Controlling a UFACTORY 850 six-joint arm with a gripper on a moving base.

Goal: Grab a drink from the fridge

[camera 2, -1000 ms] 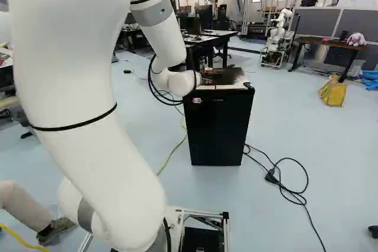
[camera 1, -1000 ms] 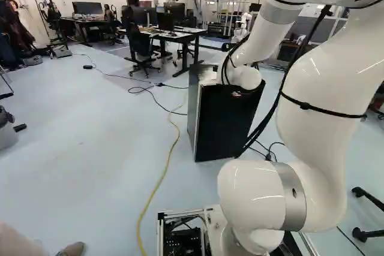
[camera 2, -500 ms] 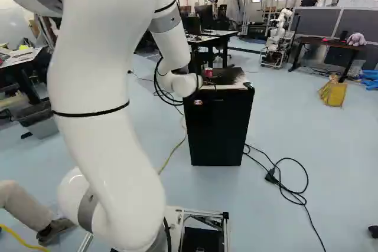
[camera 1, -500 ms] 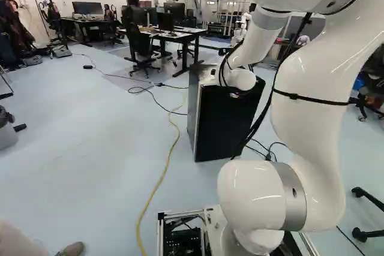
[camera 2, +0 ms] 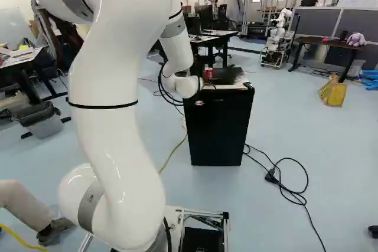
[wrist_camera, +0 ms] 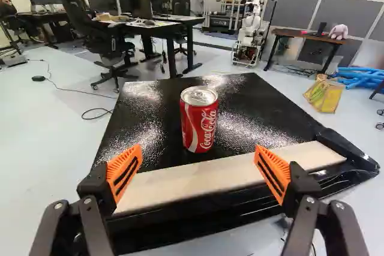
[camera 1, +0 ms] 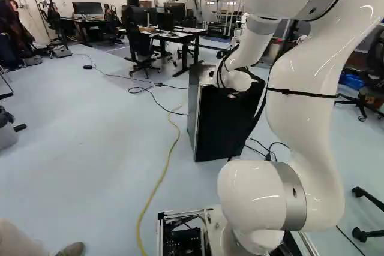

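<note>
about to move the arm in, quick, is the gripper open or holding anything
Gripper: open, holding nothing; its orange pads stand wide apart, with the red can ahead of them, upright on the fridge top.

Bright indoor light, speckled glare on the glossy fridge top point(wrist_camera: 138, 136), crisp highlights on the white arm point(camera 2: 112, 134)

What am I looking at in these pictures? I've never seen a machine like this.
The machine is a white robot arm ending in a black gripper, its hand, with two orange-padded fingers. Two pictures look ahead from behind the arm, one from its left, one from its right. The third looks out from its wrist. A red drink can stands upright on top of the black fridge, ahead of the gripper. Nothing is held: the fingers are spread wide, clear of the can.
</note>
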